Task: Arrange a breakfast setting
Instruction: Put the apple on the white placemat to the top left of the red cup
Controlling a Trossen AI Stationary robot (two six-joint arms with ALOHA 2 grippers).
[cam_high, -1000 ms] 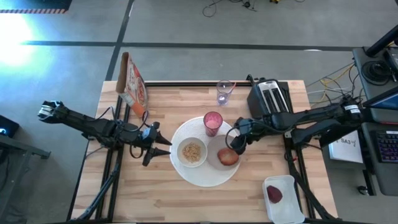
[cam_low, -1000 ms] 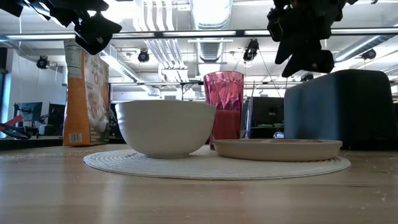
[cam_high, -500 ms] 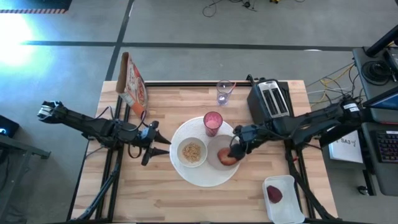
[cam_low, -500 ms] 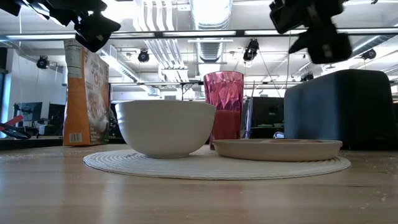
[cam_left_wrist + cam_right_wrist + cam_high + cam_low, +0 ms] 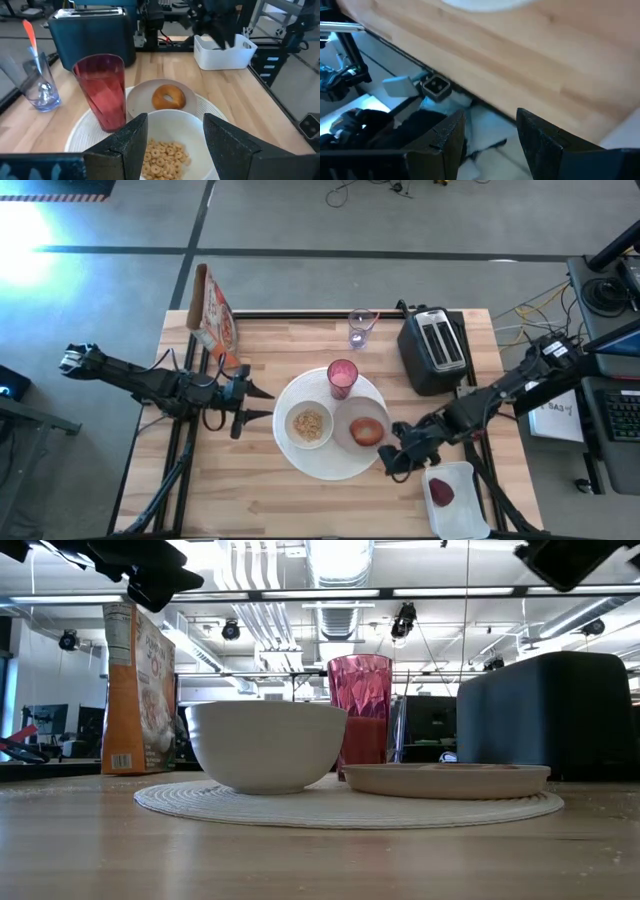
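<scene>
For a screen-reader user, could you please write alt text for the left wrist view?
A small white bowl of cereal sits between the open left gripper fingers, with a pink cup and a browned bread ring on a small pale round plate behind it.

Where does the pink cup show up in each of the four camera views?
High view: pink cup at the far edge of the big round white plate, table centre.
Low view: centre, behind the small white bowl.
Left wrist view: left of centre, beside the browned bread ring.
Right wrist view: not in it.
Shared landmark: the small white bowl, next to the cup.
</scene>
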